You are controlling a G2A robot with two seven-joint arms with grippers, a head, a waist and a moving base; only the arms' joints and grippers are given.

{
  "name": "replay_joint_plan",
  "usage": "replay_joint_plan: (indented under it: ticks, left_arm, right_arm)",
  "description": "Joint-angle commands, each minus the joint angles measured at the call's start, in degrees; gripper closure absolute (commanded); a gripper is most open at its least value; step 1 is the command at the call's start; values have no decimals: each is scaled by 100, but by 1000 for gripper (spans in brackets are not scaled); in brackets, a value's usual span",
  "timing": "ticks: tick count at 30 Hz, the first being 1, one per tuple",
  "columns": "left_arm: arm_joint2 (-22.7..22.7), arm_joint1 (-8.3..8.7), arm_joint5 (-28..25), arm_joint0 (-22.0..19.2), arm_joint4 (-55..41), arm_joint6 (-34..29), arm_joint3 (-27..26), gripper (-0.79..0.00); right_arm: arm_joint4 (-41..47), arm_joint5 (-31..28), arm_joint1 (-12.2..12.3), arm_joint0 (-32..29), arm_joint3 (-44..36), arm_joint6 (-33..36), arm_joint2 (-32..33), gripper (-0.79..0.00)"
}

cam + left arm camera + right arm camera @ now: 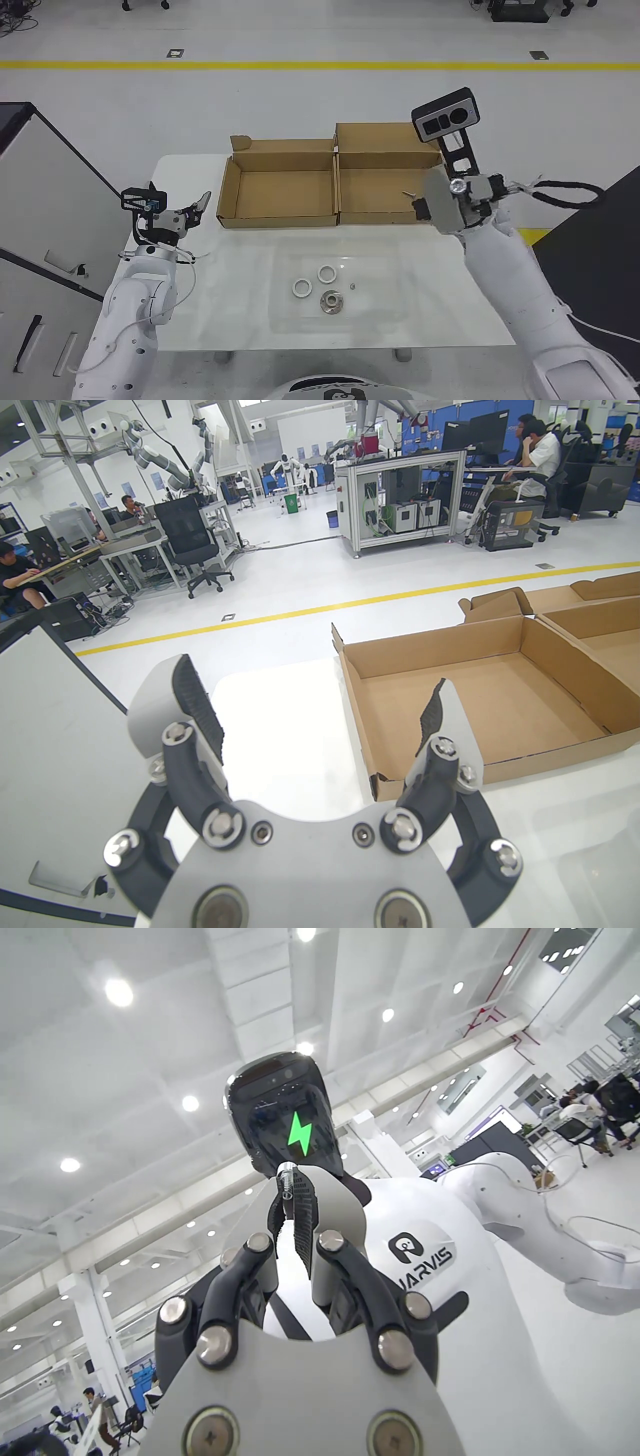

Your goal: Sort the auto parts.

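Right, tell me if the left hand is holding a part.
No, the left hand is open, its fingers spread wide with nothing between them.

- White ring (300, 289) and second white ring (327, 272): flat on the table (230, 290), near each other, not touching.
- Grey round metal part (330, 299): flat, just beside both rings.
- Small threaded metal part (286, 1176): pinched at the right gripper (290, 1188) tips.
- Left cardboard box (277, 190), right cardboard box (380, 185): open-topped, touching side by side, at the table's far edge.

Left pincer (312, 672) spread; right pincer (289, 1178) pinched
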Motion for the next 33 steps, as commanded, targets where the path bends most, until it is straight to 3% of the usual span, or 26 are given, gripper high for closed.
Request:
replay_joint_plan:
  ticks: [1, 24, 33]
  left_arm:
    - [0, 0, 0, 0, 0, 0, 0, -785]
    - [0, 0, 0, 0, 0, 0, 0, -785]
    - [0, 0, 0, 0, 0, 0, 0, -785]
  right_arm:
    - [160, 16, -24, -17, 5, 43, -9, 0]
    - [102, 135, -68, -71, -68, -88, 59, 0]
    - [-1392, 746, 164, -572, 25, -449, 1407, 0]
